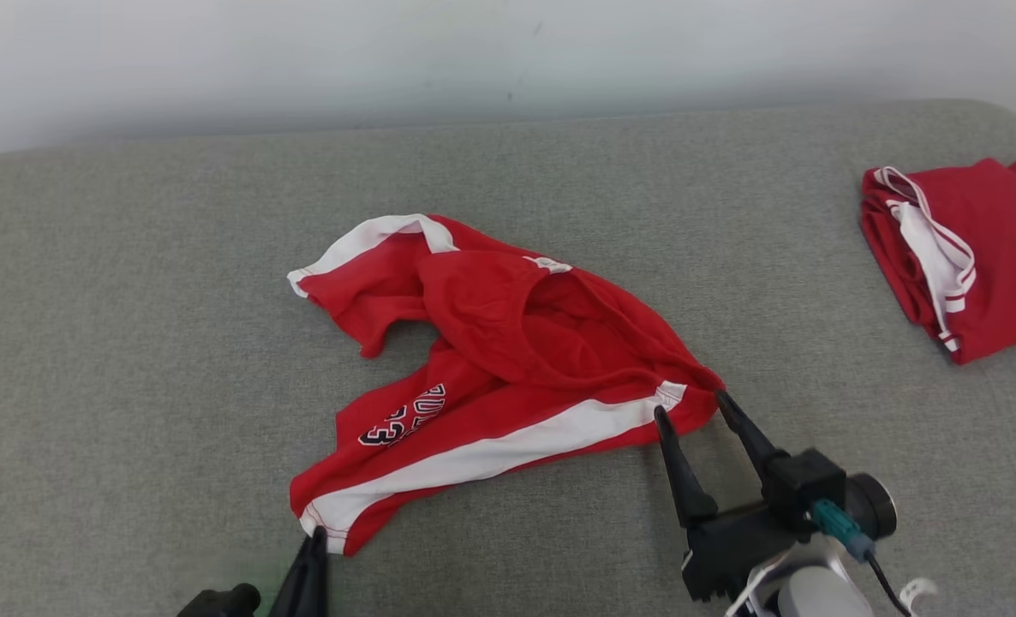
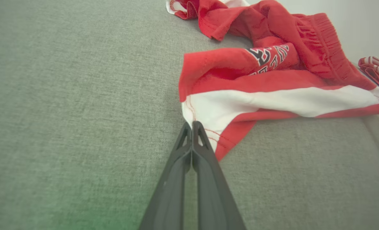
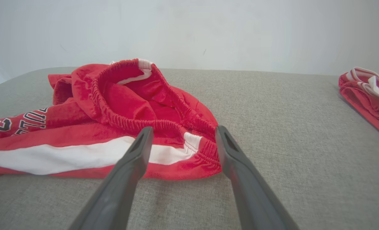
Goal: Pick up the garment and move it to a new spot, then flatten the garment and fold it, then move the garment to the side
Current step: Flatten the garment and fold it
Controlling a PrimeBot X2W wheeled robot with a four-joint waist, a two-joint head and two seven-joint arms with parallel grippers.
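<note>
I am on the first step, taking hold of the crumpled red fabric shorts with a white side stripe [image 1: 508, 343], which lie in the middle of the flat grey woven cushion [image 1: 131, 300]. My left claw [image 1: 315, 542] is pressed together at the white hem corner, at the shorts' 7 o'clock. The left wrist view puts its tips right against that hem, but I cannot tell whether cloth is caught between them. My right claw [image 1: 690, 404] stands spread at the shorts' 4 o'clock, one finger either side of the elastic waistband end where the stripe stops, not yet closed on it. Next, I judge, the right claw must pinch that waistband end. Then both arms should rise together so the cloth hangs between them for the carry. Count: two claws, one cushion, two garments, namely these shorts and a folded red-and-white garment [image 1: 979, 248] at 2 o'clock, well apart.
</note>
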